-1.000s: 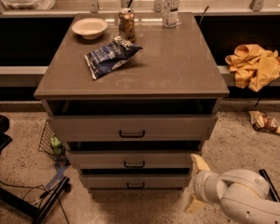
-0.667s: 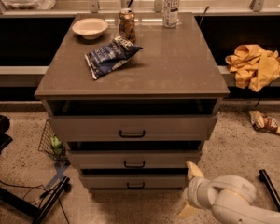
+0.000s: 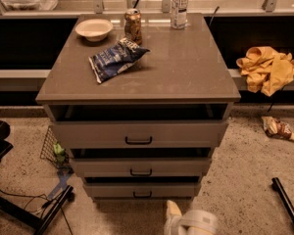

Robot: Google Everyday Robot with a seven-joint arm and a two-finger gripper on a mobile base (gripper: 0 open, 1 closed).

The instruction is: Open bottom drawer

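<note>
The bottom drawer (image 3: 142, 190) is the lowest of three grey-brown drawers in the cabinet (image 3: 137, 82). It has a flat front with a small black bar handle (image 3: 142, 194), and a dark gap shows above its front. The middle drawer (image 3: 141, 167) and the wider top drawer (image 3: 138, 133) sit above it. My gripper (image 3: 173, 211), cream and white, is at the bottom edge of the camera view. It is just below and slightly right of the bottom drawer's handle, apart from the front. Most of the arm is out of view.
On the cabinet top lie a white bowl (image 3: 94, 29), a can (image 3: 133, 26), a blue chip bag (image 3: 115, 58) and a bottle (image 3: 179, 0). A yellow cloth (image 3: 268, 68) and a wrapper (image 3: 278, 129) are at right. A wire basket (image 3: 52, 148) and a black base with cables (image 3: 34, 214) are at left.
My gripper has moved left and lower in the view, from the cabinet's right front corner to just below the bottom drawer's front. The drawers have not moved.
</note>
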